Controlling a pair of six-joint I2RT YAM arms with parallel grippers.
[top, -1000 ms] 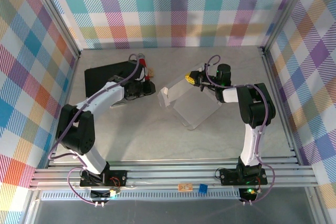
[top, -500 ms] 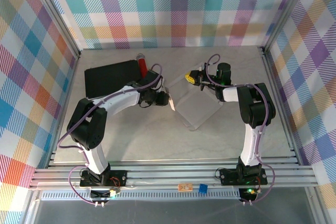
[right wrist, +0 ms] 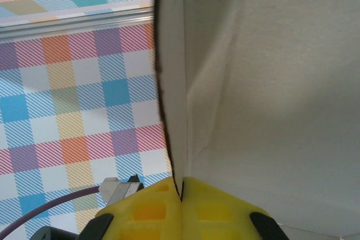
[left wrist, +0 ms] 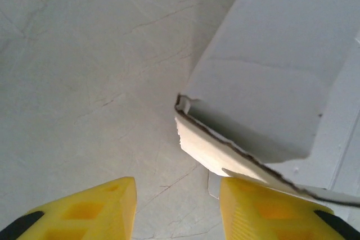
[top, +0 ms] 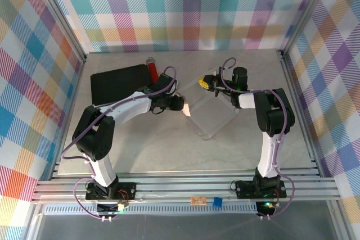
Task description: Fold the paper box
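A: Right, item one: paper box (top: 211,111). Location?

B: On the table (top: 169,150), to the right of the black case (top: 115,82) and apart from it. Thin white card, partly raised and not yet a closed box.

A: Item two: right gripper (top: 206,84).

B: Right of the black case and level with it, at the box's rear corner. It is pinched closed on a card edge. Likely purpose: to anchor the sheet and hold one panel upright while the other arm works.

A: Item three: left gripper (top: 184,108).

B: Between the black case and the box, at the box's case-side edge. The jaws stand apart with nothing clamped. Likely purpose: lined up to take or press that flap.

A: What does each view add?

B: The overhead view gives the layout, with a red cylinder (top: 152,69) at the case's rear right corner, but the grips are too small to judge there. The left wrist view shows bare table between the yellow fingers (left wrist: 107,209) of the left gripper (left wrist: 177,206). The flap corner of the paper box (left wrist: 270,111) lies just ahead, by the right-hand finger. The right wrist view shows the box's (right wrist: 270,82) raw edge running into the seam of the right gripper (right wrist: 181,198), with a crease beside it.
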